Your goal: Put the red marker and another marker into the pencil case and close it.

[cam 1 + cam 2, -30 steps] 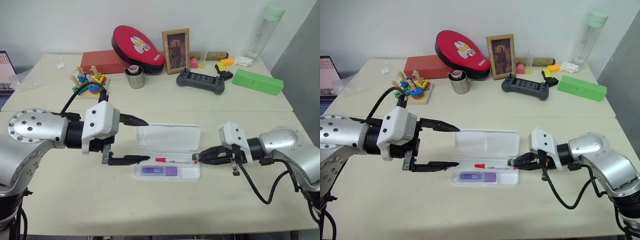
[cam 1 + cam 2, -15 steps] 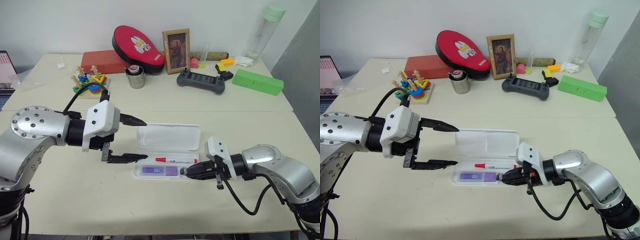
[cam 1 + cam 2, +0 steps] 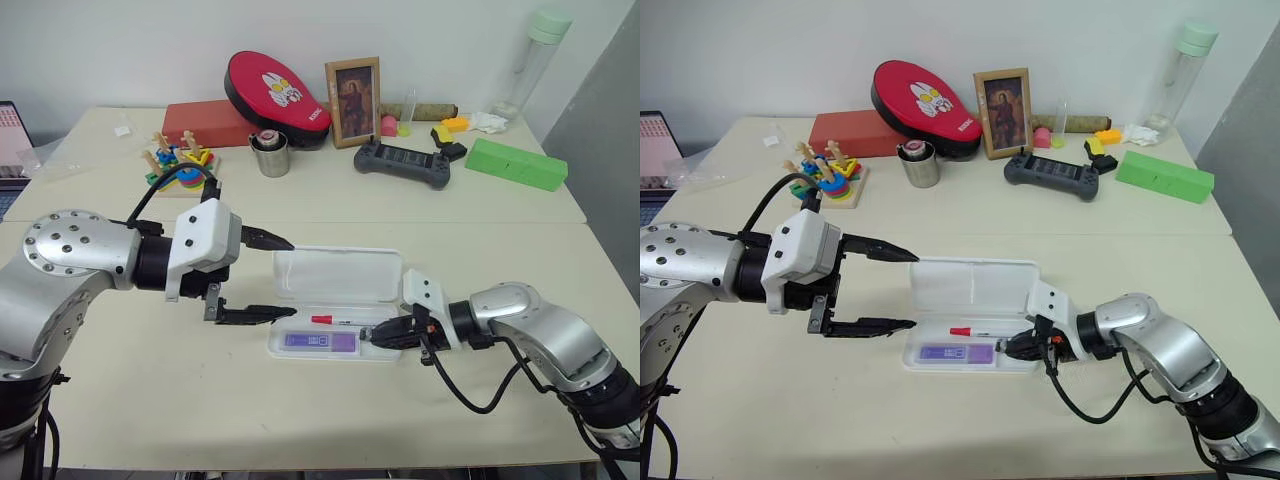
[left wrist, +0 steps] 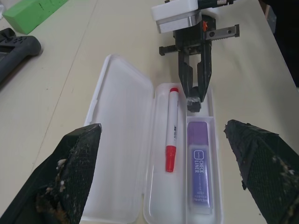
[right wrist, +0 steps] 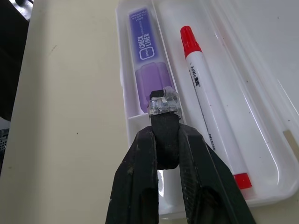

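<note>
While its lid stands open, pencil case (image 3: 335,345) with two markers: one red marker (image 4: 172,128), one purple highlighter (image 4: 198,167)

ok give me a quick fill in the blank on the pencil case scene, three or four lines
1. The pencil case lies with its lid ____.
2. The red marker lies in the tray beside the ____ highlighter.
3. The left gripper has its fingers ____.
4. The right gripper is shut, its tip at the ____ end.

Missing words: open; purple; open; highlighter's

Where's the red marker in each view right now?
Left eye: red marker in the case's rear slot, centre.
Right eye, same slot.
Left wrist, between lid and highlighter.
Right wrist, beside the highlighter.
Shared landmark: the highlighter lying alongside it.
</note>
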Robot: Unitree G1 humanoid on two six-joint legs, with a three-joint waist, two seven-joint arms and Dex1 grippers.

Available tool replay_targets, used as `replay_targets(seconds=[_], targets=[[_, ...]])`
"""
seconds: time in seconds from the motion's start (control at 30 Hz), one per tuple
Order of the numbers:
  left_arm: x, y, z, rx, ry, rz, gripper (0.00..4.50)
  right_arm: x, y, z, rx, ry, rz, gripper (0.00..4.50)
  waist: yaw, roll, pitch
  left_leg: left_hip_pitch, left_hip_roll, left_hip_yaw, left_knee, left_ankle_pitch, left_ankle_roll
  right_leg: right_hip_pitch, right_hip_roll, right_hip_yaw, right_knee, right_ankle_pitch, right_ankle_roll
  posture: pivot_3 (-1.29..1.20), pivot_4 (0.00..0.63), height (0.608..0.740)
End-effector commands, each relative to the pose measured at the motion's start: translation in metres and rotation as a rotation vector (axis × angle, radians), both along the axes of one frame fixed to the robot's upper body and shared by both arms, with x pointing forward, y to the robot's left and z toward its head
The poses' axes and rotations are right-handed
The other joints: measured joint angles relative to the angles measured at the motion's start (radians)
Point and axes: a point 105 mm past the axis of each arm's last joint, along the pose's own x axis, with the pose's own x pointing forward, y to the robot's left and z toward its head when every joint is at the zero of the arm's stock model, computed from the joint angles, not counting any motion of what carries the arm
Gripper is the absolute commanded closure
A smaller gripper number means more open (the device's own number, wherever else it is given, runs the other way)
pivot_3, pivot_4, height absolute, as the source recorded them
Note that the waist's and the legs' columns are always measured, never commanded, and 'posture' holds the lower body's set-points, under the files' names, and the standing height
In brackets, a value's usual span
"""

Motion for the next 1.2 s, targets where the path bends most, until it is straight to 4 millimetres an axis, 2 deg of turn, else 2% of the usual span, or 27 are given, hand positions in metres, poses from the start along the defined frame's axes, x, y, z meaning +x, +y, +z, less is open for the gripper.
replay_targets(seconds=[0.03,0.1,0.3,0.33,0.6,0.83,1.03,1.2], targets=[[0.000,0.001,0.012,-0.001,-0.062,0.010,0.00,0.000,-0.001,0.006,0.005,-0.038,0.030,4.23,0.000,0.000,0.000,0.000,0.000,0.000,0.000,0.000,0.000,0.000,0.000,0.000,0.000,0.000,0.000,0.00,0.150,0.740],[0.000,0.001,0.012,-0.002,-0.064,0.014,0.00,0.001,-0.001,0.005,0.004,-0.040,0.031,3.51,0.000,0.000,0.000,0.000,0.000,0.000,0.000,0.000,0.000,0.000,0.000,0.000,0.000,0.000,0.000,0.00,0.150,0.740],[0.002,0.001,0.014,-0.014,-0.072,0.022,0.00,0.003,-0.002,0.008,0.014,-0.058,0.027,2.00,0.000,0.000,0.000,0.000,0.000,0.000,0.000,0.000,0.000,0.000,0.000,0.000,0.000,0.000,0.000,0.00,0.150,0.740],[0.002,0.001,0.014,-0.015,-0.073,0.022,0.00,0.004,-0.002,0.008,0.015,-0.063,0.023,1.87,0.000,0.000,0.000,0.000,0.000,0.000,0.000,0.000,0.000,0.000,0.000,0.000,0.000,0.000,0.000,0.00,0.150,0.740],[0.003,0.001,0.016,-0.045,-0.072,0.036,0.00,0.008,-0.004,0.034,0.091,-0.104,0.020,0.03,0.000,0.000,0.000,0.000,0.000,0.000,0.000,0.000,0.000,0.000,0.000,0.000,0.000,0.000,0.000,0.00,0.150,0.740],[0.007,0.003,0.027,-0.129,-0.084,0.094,0.00,0.009,-0.011,0.064,0.139,-0.171,0.030,0.03,0.001,0.000,0.000,0.000,0.000,0.000,0.000,0.000,0.000,0.000,0.000,0.000,0.000,0.000,0.000,0.00,0.150,0.740],[0.018,0.010,0.036,-0.197,-0.127,0.182,0.00,0.018,-0.017,0.088,0.156,-0.260,0.014,0.03,0.001,0.000,0.000,0.000,0.000,0.000,0.000,0.000,0.000,0.000,0.000,0.000,0.000,0.000,0.000,0.00,0.150,0.740],[0.017,0.012,0.040,-0.241,-0.119,0.201,0.00,0.029,-0.025,0.100,0.153,-0.314,-0.017,0.03,0.001,0.000,0.000,0.000,0.000,0.000,0.000,0.000,0.000,0.000,0.000,0.000,0.000,0.000,0.000,0.00,0.150,0.740]])
